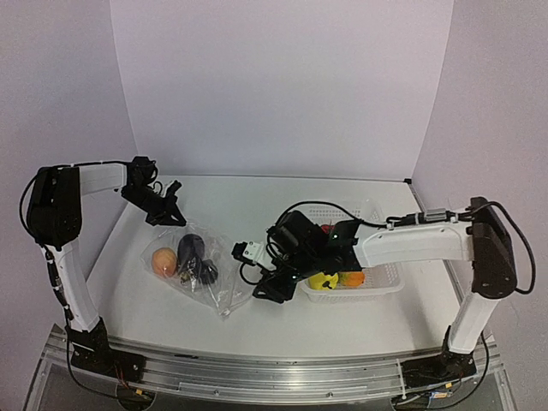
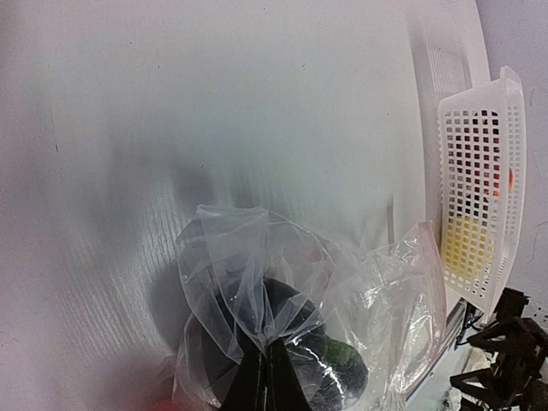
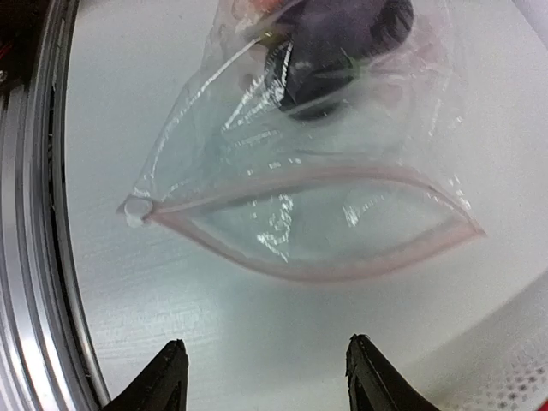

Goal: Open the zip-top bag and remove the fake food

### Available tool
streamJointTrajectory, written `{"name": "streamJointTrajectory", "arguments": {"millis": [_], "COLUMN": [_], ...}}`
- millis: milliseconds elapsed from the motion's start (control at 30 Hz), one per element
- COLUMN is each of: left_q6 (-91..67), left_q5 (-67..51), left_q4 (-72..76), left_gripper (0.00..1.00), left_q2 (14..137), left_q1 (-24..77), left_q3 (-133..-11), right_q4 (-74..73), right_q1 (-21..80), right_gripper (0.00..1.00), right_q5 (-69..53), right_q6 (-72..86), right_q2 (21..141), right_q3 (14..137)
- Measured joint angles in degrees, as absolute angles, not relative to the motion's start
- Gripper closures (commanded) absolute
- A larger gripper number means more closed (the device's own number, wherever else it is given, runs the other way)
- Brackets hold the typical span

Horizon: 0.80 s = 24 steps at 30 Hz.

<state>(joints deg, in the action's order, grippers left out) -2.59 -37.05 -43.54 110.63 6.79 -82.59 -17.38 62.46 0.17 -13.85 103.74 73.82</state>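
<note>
While it gapes, the right end effector (image 3: 265,342) faces the zip-top bag (image 3: 248,137) — just ahead.

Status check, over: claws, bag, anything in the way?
Left claw shut, pinching zip-top bag. Right claw open, facing the gaping mouth. Purple piece and peach piece inside. Nothing blocking the mouth.

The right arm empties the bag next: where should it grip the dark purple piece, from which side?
Probably take the dark purple piece by its rounded end nearest the mouth. Come in through the parted zip strip of the zip-top bag, which gapes toward the open right gripper; plastic covers every other side.
</note>
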Motion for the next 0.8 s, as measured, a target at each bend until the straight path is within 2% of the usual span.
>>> {"name": "streamJointTrajectory", "arguments": {"millis": [167, 467, 567, 700, 800], "left_q6": [-2.5, -2.39, -2.39, -2.52, -2.75], "left_q5": [-35.88, -34.72, -34.72, -34.75, -34.79], "left_q4": [-41.5, -40.31, -39.92, -39.5, -39.35], "left_gripper": [1.0, 1.0, 1.0, 1.0, 1.0], "left_q2": [110.63, 110.63, 110.63, 110.63, 110.63], "left_q1": [6.79, 6.79, 6.79, 6.79, 6.79], "left_q3": [-80.53, -77.43, -76.61, -74.65, -73.16], "right_q4": [-6.26, 4.09, 7.26, 9.33, 10.7], "right_q1": [61.57, 61.01, 61.01, 61.01, 61.01], "right_gripper": [0.52, 0.51, 0.45, 0.28, 0.23], "right_q5": [-1.98, -0.84, -1.19, -2.16, -3.82], "right_q6": [-16.04, -16.69, -16.62, -16.63, -16.46], "right_q2": [112.78, 123.24, 125.82, 129.64, 132.44], "right_q3": [74.67, 80.7, 82.66, 86.26, 89.64]}}
